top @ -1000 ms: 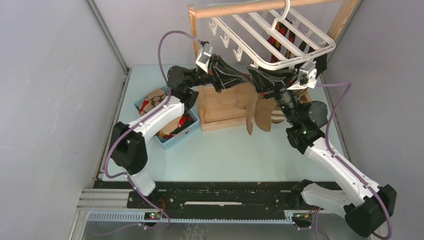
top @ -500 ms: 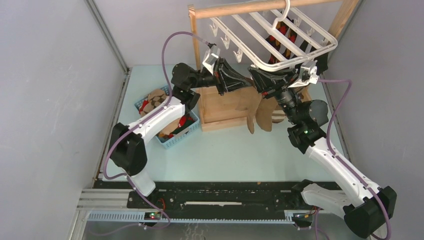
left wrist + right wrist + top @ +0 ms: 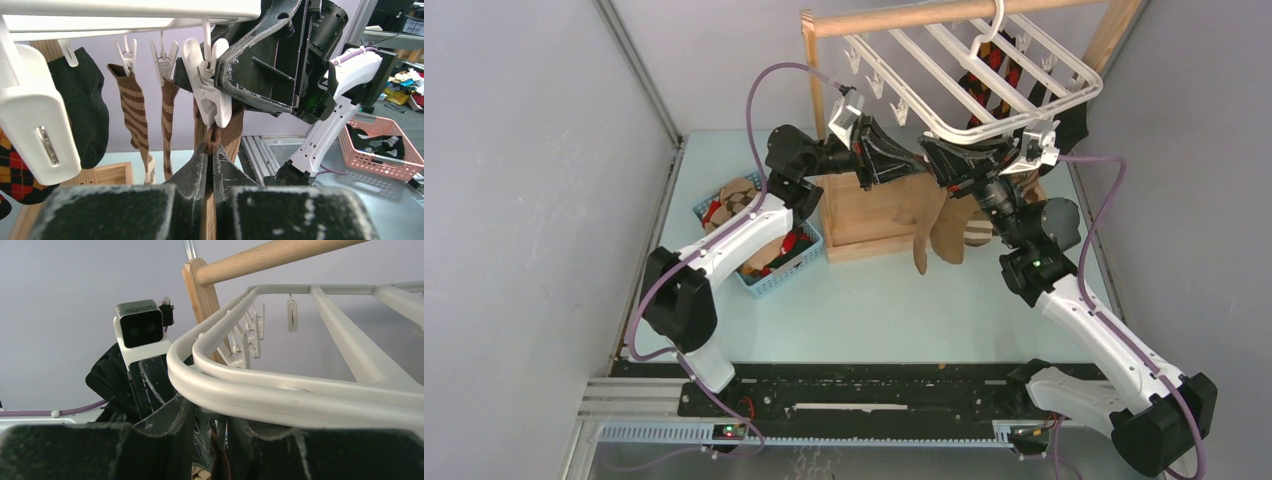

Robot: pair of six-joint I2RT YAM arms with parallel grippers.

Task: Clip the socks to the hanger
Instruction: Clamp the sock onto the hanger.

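evidently, the tan fabric sock (image 3: 214, 137) was pinched in the left gripper (image 3: 211, 150) just under a white plastic clip (image 3: 207, 75), squeezed by the right gripper (image 3: 215, 435), on the white barred hanger (image 3: 300, 390), so a straight lift into the clip was judged best.

Walls (image 3: 514, 200): plain grey, left, right and ahead of me.
Table (image 3: 884, 310): pale green, evenly lit.
Stand (image 3: 894, 18): wooden, at the far end.
Crate (image 3: 372, 167): pink mesh, on a grey surface.
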